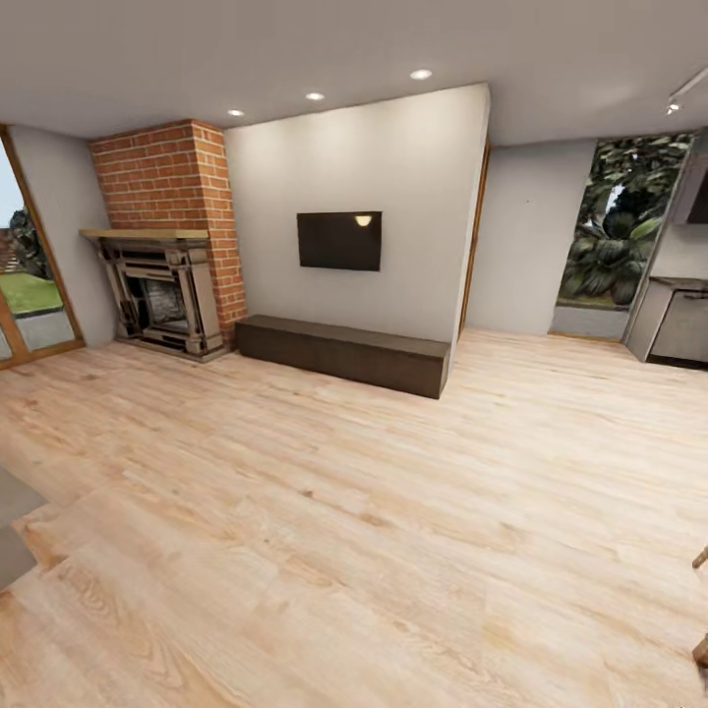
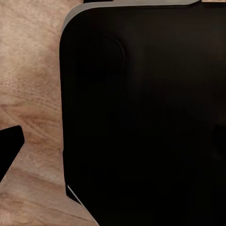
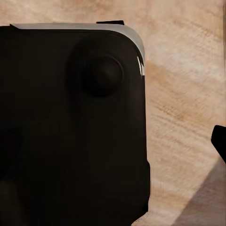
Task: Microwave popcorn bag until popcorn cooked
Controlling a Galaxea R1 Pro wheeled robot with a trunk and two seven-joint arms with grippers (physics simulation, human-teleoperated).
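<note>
Head view: a living room, wide light wood floor [image 1: 374, 511] across the whole near half. Far left, a red brick chimney [image 1: 172, 182] above a dark fireplace [image 1: 162, 295] with a wooden mantel. Further left, a glass door [image 1: 29, 285] onto grass. Centre far, a grey wall carrying a dark flat screen [image 1: 339, 240], and below it, against the wall, a long low dark cabinet [image 1: 344, 354] on the floor. Three round ceiling lights [image 1: 315, 96] in a row overhead. Far right, a tall window [image 1: 619, 226] full of green leaves, and just beside it at the right edge a grey-topped counter with pale cabinet fronts [image 1: 678, 315], partly cut off; too small and cropped to tell whether it is the countertop of the task. No telling from these pictures where the popcorn bag or the microwave is.

Left wrist view: a big black rounded body [image 2: 146, 117] with a pale strip along one edge, over wood flooring [image 2: 30, 84]; a dark pointed piece [image 2: 9, 146] at the frame edge. Gripper opening: cannot tell.

Right wrist view: much the same, a black rounded body [image 3: 70, 127] with a round boss on it and a pale strip at its edge, wood flooring [image 3: 183, 108] beside it, a small dark tip [image 3: 219, 141] at the frame edge. Gripper opening: cannot tell here either.
</note>
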